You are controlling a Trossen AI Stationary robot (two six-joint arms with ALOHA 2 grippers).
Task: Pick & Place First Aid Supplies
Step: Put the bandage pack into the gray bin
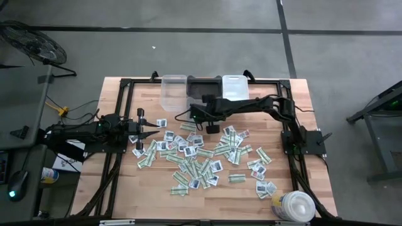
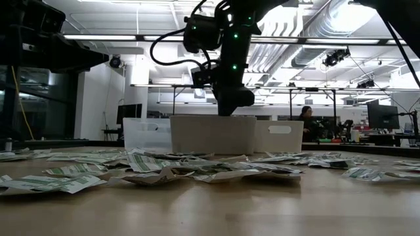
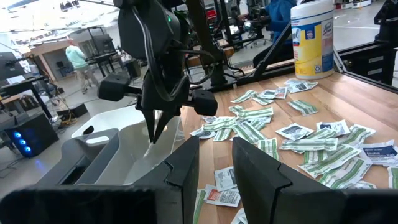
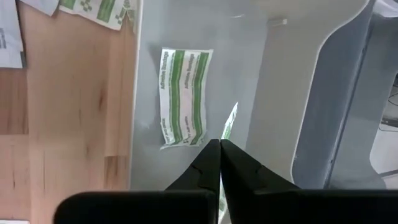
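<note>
We see the right tool (image 4: 219, 144) closed, fingertips together, pointing down over the grey middle bin (image 1: 174, 91) at the bench's (image 1: 314, 157) far edge; a green-and-white strip (image 4: 183, 98) lies flat on that bin's floor just ahead of the tips, and whether the sliver of green at the tips is held, we can't tell. The left tool (image 3: 214, 155) sits partly open and empty, well to the left of the bin, raised above the bench. The rest of the packets (image 1: 207, 157) are scattered on the bench just in front of the bins.
</note>
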